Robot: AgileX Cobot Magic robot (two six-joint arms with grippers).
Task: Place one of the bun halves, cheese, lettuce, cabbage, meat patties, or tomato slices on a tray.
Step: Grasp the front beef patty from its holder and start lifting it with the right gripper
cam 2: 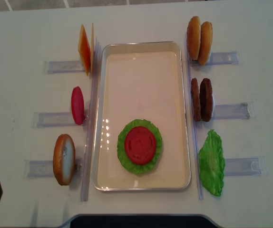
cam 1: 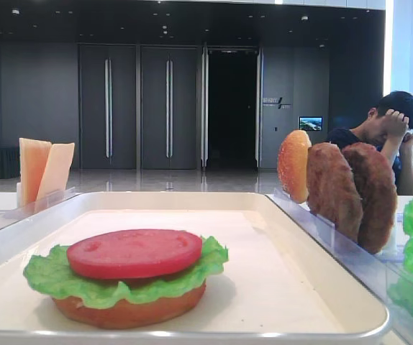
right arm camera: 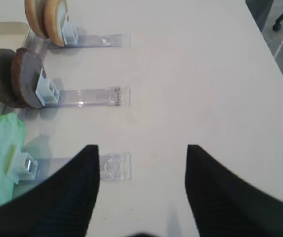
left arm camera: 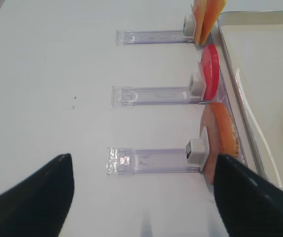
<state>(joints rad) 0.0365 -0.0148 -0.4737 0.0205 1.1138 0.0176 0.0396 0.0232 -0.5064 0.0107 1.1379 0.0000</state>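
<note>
the tray fills the middle of the table, cream-white and raised at the rim so a stack can be built inside it. near its front sits that stack: a bun half at the bottom, lettuce spread over it, one tomato slice on top.

clear holders line both long sides, keeping spare pieces standing on edge, probably so a gripper can pinch them by the faces. on the right, far to near: two bun halves, the meat patties, a spare lettuce leaf. on the left: cheese, a red tomato slice, a bun half.

the left gripper hangs over bare table left of the tray, jaws spread wide, holding nothing. the right gripper hangs likewise on the right side, empty and parted. the patties look like a sensible next layer.
</note>
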